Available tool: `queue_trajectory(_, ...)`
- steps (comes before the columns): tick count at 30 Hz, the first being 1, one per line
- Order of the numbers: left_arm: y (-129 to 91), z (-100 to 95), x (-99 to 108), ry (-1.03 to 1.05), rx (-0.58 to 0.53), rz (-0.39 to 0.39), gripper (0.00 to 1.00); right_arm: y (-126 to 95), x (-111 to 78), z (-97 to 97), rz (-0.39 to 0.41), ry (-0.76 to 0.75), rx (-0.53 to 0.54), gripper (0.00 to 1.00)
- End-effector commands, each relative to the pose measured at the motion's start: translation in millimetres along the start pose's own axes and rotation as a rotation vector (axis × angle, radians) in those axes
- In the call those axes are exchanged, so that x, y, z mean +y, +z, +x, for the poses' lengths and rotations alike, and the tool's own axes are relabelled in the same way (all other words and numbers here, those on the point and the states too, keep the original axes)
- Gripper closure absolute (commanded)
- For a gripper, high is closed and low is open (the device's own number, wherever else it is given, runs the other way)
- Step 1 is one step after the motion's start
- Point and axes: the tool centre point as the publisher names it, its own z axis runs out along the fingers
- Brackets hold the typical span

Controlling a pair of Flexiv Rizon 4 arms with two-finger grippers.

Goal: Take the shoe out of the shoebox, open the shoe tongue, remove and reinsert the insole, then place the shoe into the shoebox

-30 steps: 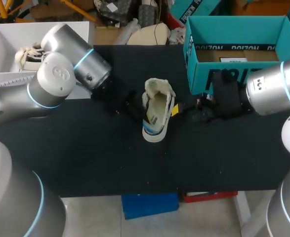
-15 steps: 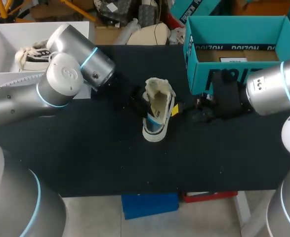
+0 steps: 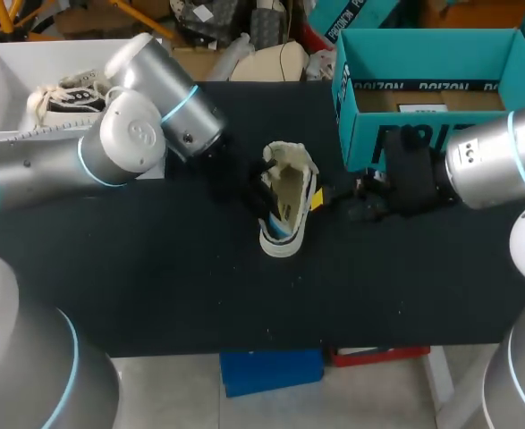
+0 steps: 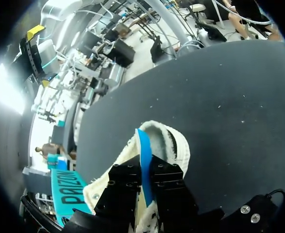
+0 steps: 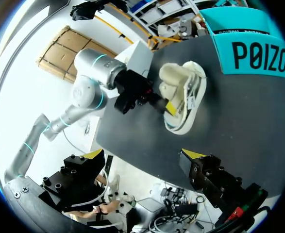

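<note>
Shoe [image 3: 284, 214] looks light and soft-walled, its collar likely to fold under pressure, so the thin blue strip [image 4: 144, 153] at its opening seems the fair hold. It stands on the table [image 3: 155, 268] outside the shoebox [image 3: 369, 134], near the front wall. Left gripper [image 4: 145, 170] sits on the side away from the shoebox, fingers pinched on that strip. Right gripper [image 5: 143, 155] hangs before the shoebox, fingers wide apart, holding nothing.

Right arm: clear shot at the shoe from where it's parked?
Probably yes. The right gripper is open and faces the shoe with only bare table between them; the left gripper is at the shoe's far side.
</note>
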Motion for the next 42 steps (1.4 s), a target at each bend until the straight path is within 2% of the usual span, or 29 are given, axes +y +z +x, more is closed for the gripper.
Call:
queue_trajectory(1, 10, -4.9, 2, 0.018, 0.126, 0.005, 1.00, 1, 0.0, 1.0, 0.000, 0.001, -0.004, 0.00)
queue_trajectory(4, 15, -2.5, 1, 0.023, 0.167, 0.009, 1.00, 1, 0.0, 1.0, 0.000, 0.001, -0.004, 0.00)
queue_trajectory(5, 17, -1.7, 0, 0.026, 0.179, 0.015, 0.81, 1, 0.0, 1.0, 0.000, 0.001, -0.004, 0.00)
queue_trajectory(6, 17, -1.7, -1, 0.022, 0.180, 0.017, 0.70, 1, 0.0, 1.0, 0.000, 0.001, -0.004, 0.00)
queue_trajectory(7, 17, -1.7, -2, 0.022, 0.182, 0.017, 0.52, 1, 0.0, 1.0, 0.000, 0.001, -0.004, 0.00)
queue_trajectory(8, 15, -2.6, -4, 0.023, 0.183, 0.012, 0.02, 1, 0.0, 1.0, 0.000, 0.001, -0.004, 0.00)
queue_trajectory(9, 12, -4.1, -6, 0.020, 0.173, 0.011, 0.00, 1, 0.0, 1.0, 0.000, 0.001, -0.004, 0.00)
queue_trajectory(13, -5, -12.0, -15, -0.001, 0.117, 0.021, 0.00, 1, 0.0, 1.0, 0.000, 0.001, -0.004, 0.00)
queue_trajectory(15, -15, -15.0, -19, 0.013, 0.139, 0.010, 0.00, 1, 0.0, 1.0, 0.000, 0.001, -0.004, 0.00)
queue_trajectory(18, -30, -23.1, -27, 0.015, 0.111, 0.002, 0.00, 1, 0.0, 1.0, 0.000, 0.001, -0.004, 0.00)
queue_trajectory(23, -39, -29.8, -30, 0.034, 0.093, -0.042, 0.00, 1, 0.0, 1.0, 0.000, 0.001, -0.004, 0.00)
queue_trajectory(24, -39, -30.3, -30, 0.040, 0.095, -0.059, 0.07, 1, 0.0, 1.0, 0.000, 0.001, -0.004, 0.00)
queue_trajectory(25, -39, -30.6, -30, 0.046, 0.108, -0.068, 0.29, 1, 0.0, 1.0, 0.000, 0.001, -0.004, 0.00)
queue_trajectory(26, -37, -29.2, -30, 0.056, 0.142, -0.083, 0.64, 1, 0.0, 1.0, 0.000, 0.001, -0.004, 0.00)
queue_trajectory(27, -35, -26.8, -29, 0.077, 0.188, -0.101, 0.86, 1, 0.0, 1.0, 0.000, 0.001, -0.004, 0.00)
queue_trajectory(28, -34, -25.0, -29, 0.083, 0.206, -0.107, 1.00, 1, 0.0, 1.0, 0.000, 0.001, -0.004, 0.00)
queue_trajectory(31, -31, -18.5, -29, 0.105, 0.277, -0.125, 1.00, 1, 0.0, 1.0, 0.000, 0.001, -0.004, 0.00)
queue_trajectory(42, -17, -1.3, -21, 0.103, 0.364, -0.136, 1.00, 1, 0.0, 1.0, 0.000, 0.001, -0.004, 0.00)
